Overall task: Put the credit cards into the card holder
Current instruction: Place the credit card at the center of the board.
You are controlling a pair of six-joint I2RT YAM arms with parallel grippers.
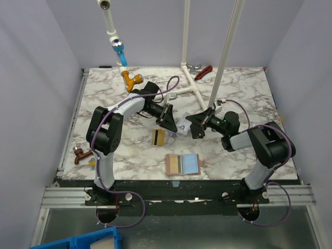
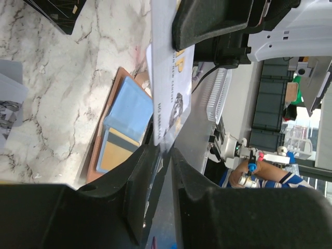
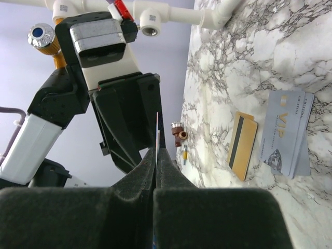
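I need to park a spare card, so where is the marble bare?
Free: the front-left marble between the brown fitting and the card holder, and the back-right corner behind the right gripper. Crowded: the centre, where the left gripper and right gripper meet at a VIP card by the gold card.

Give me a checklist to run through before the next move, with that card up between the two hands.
1. Right hand grips the held card: ok, it is shut on the card's edge.
2. Left hand has the card too: cannot tell. The card's end sits between its jaws, but a gap shows there.
3. Holder is ready: ok, it lies open and flat on the table.
4. Room in the holder: cannot tell. A blue card is already in it.
5. All cards stowed: not ok. The gold card and grey cards lie on the table.
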